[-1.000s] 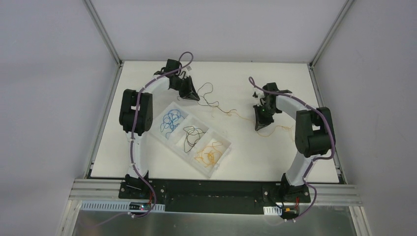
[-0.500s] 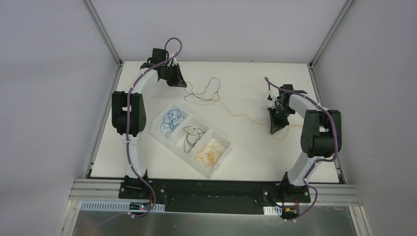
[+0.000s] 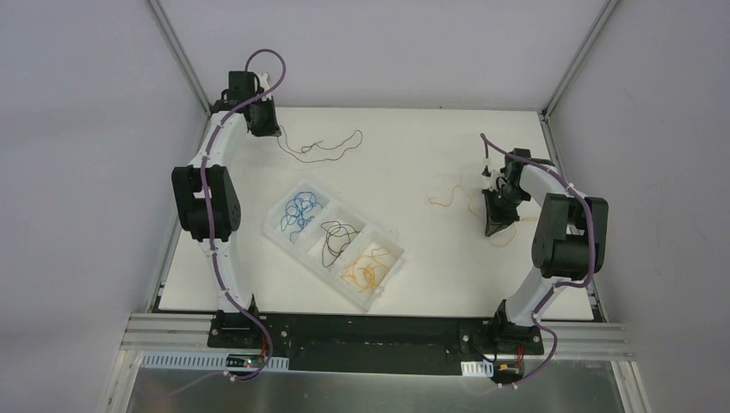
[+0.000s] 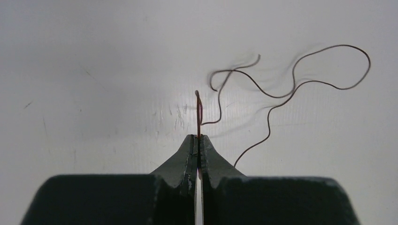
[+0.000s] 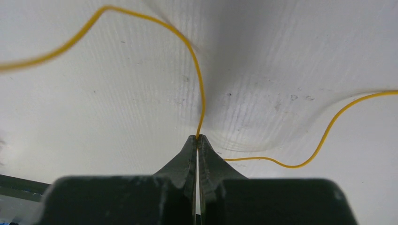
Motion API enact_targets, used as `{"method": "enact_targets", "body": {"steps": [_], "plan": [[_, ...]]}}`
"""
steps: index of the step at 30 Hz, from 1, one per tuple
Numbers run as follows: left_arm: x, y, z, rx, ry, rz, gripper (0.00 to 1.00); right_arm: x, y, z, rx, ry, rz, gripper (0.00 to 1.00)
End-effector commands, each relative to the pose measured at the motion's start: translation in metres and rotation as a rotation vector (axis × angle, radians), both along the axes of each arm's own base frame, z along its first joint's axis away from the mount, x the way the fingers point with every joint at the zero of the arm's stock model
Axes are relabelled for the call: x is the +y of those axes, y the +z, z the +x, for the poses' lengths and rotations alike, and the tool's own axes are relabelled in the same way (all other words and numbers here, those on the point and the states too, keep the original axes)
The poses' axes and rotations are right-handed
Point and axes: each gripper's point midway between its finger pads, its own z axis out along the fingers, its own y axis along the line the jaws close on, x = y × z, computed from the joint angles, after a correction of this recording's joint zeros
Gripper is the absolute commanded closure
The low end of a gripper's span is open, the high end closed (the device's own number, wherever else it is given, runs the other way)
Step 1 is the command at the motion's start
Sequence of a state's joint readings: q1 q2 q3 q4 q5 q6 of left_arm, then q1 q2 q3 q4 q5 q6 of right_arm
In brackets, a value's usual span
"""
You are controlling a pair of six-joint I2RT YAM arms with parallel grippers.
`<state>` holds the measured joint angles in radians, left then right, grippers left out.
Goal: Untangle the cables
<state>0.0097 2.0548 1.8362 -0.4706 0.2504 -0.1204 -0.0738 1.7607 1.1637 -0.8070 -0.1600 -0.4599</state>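
Observation:
My left gripper [image 3: 274, 131] is at the far left corner of the table, shut on a thin black cable [image 3: 327, 151] partway along its length. In the left wrist view the cable [image 4: 300, 84] rises from the closed tips [image 4: 198, 137] and curls to the right. My right gripper [image 3: 493, 225] is at the right side, shut on a thin orange-yellow cable [image 3: 452, 202]. In the right wrist view that cable [image 5: 192, 51] runs up from the closed tips [image 5: 197, 138], and another stretch loops right. The two cables lie well apart.
A clear three-compartment tray [image 3: 393, 274] sits mid-table, holding blue cables [image 3: 301, 209], black cables [image 3: 338, 237] and orange-yellow cables [image 3: 368, 268] in separate compartments. Metal frame posts stand at the back corners.
My left gripper has pulled the black cable back and left, my right gripper has pulled the orange-yellow cable right. The two cables, joined a second ago, have come apart.

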Motion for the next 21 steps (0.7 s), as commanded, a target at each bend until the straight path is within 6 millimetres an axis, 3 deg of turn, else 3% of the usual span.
{"method": "enact_targets", "body": {"steps": [1, 6, 10, 15, 19, 21], "plan": [[-0.016, 0.043, 0.004, -0.092, -0.105, 0.030, 1.00, 0.010, 0.017, -0.002, -0.005, 0.012, 0.046, 1.00], [-0.036, 0.037, 0.009, -0.103, -0.264, 0.006, 0.99, 0.016, 0.019, -0.002, 0.006, 0.006, 0.082, 1.00], [-0.052, 0.010, 0.015, -0.068, -0.366, 0.012, 0.77, 0.020, 0.019, -0.002, 0.023, -0.004, 0.105, 1.00], [-0.053, -0.011, 0.041, -0.088, -0.413, 0.094, 0.32, 0.023, 0.017, -0.004, 0.042, -0.009, 0.121, 1.00], [-0.059, -0.023, 0.053, -0.129, -0.527, 0.149, 0.07, 0.023, 0.014, -0.005, 0.055, -0.008, 0.117, 1.00], [-0.063, -0.031, 0.056, -0.139, -0.579, 0.201, 0.01, 0.022, 0.013, -0.006, 0.061, -0.008, 0.115, 1.00]]}}
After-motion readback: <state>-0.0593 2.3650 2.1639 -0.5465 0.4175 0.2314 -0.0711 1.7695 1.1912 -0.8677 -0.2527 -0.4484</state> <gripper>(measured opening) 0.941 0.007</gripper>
